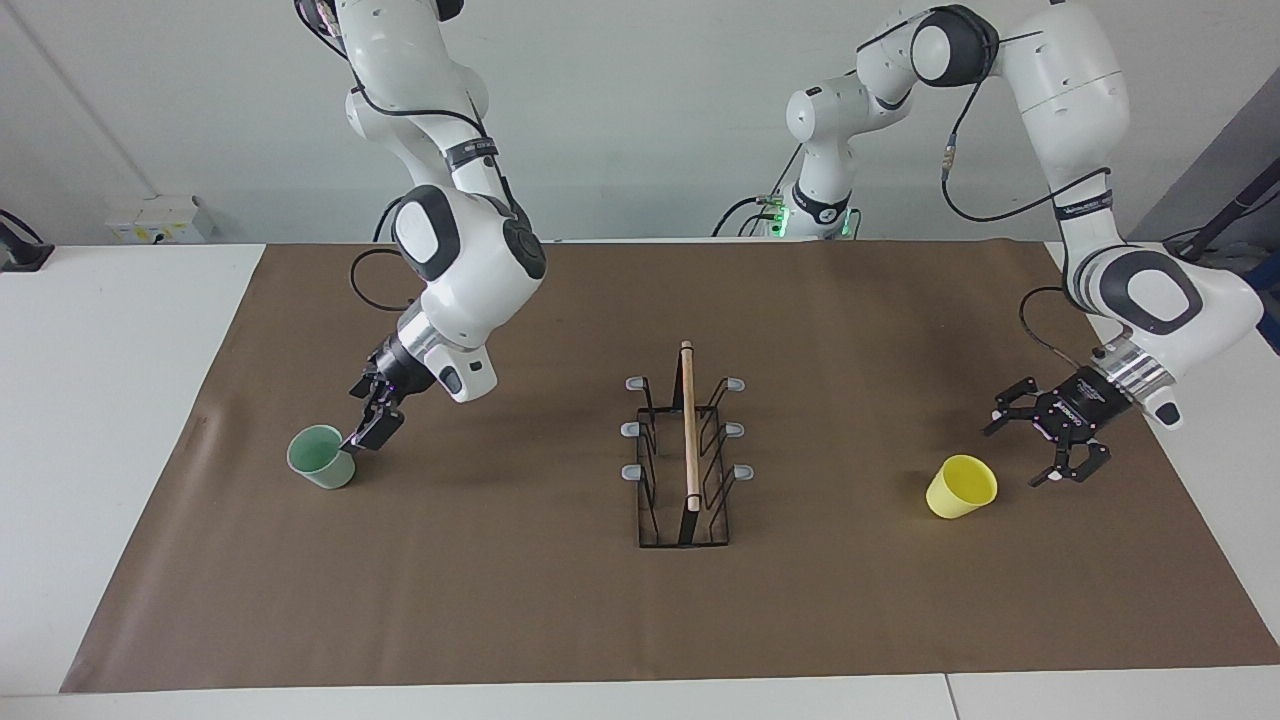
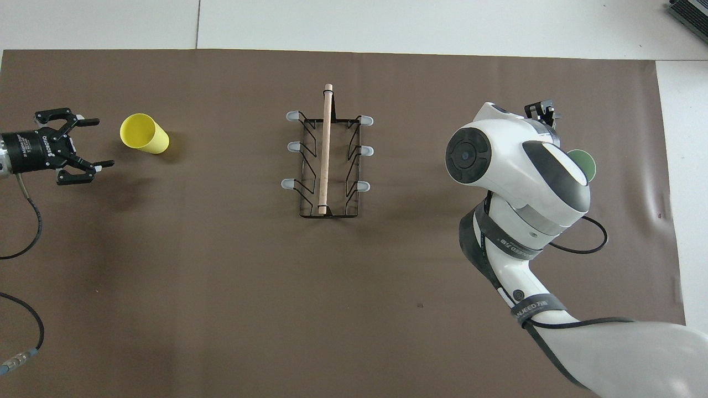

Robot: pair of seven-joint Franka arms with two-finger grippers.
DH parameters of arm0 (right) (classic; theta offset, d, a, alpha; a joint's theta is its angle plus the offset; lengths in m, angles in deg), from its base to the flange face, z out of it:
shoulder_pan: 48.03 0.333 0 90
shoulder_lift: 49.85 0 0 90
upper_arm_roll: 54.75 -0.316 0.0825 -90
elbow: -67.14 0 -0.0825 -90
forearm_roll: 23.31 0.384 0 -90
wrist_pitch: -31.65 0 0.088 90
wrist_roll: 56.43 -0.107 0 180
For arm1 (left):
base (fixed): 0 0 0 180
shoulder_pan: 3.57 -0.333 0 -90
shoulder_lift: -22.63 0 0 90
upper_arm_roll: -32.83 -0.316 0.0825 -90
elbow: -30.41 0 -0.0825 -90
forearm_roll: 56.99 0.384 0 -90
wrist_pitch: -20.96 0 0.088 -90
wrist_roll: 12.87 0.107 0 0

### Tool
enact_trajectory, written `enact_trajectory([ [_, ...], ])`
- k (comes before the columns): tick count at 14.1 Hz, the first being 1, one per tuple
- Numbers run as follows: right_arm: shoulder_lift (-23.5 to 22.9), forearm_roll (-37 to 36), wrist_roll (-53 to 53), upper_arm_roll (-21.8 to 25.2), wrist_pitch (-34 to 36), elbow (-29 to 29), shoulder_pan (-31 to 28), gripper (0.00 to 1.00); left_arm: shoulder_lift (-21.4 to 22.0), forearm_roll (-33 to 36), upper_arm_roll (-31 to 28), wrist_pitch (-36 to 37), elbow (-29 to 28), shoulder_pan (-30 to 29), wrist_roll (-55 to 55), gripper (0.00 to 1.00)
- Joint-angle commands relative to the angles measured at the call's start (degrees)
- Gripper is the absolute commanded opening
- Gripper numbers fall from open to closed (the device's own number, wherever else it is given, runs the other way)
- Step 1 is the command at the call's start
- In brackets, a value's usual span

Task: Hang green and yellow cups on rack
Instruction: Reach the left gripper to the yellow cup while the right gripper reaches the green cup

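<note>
The green cup (image 1: 322, 457) stands mouth up on the brown mat (image 1: 560, 600), toward the right arm's end of the desk (image 1: 110, 400). The right tool (image 1: 368, 432) is up near it, well above its rim, and its fingers are open. The rack (image 1: 688, 455) stands in the middle of the mat with nothing on its pegs. The yellow cup (image 1: 960, 487) stands upright toward the left arm's end. The left tool (image 1: 1035, 448) is low beside it, open wide, holding nothing.

Brown mat (image 1: 560, 600) (on white table (image 1: 110, 400))
</note>
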Motion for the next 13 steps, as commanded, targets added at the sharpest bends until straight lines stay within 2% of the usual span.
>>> enact_trajectory([
  [1, -4.9, -4.0, -7.8, 0.1, -1.3, 0.6, 2.0, 1.0, 4.9, -6.7, 0.5, -3.5, -9.1, -0.5, -0.3, 1.0],
  [3, -7.8, -5.8, -12.4, 0.1, -2.1, 0.4, 2.2, 1.0, 5.0, -8.4, 0.5, -4.1, -9.8, -0.3, 0.0, 1.0],
  [5, -8.9, -6.6, -12.7, 0.1, -3.2, -0.2, 1.4, 1.0, 5.1, -11.1, 0.6, -6.8, -10.8, 0.8, 0.6, 1.0],
  [8, -10.6, -11.8, -14.1, 0.2, -6.4, -3.1, 0.3, 1.0, 4.9, -15.6, 0.7, -11.0, -12.7, 3.8, 3.5, 1.0],
  [13, -9.4, -17.6, -15.5, 0.2, -6.9, -9.0, -2.0, 1.0, 0.9, -23.1, 0.7, -11.0, -11.4, 3.4, 10.5, 1.0],
])
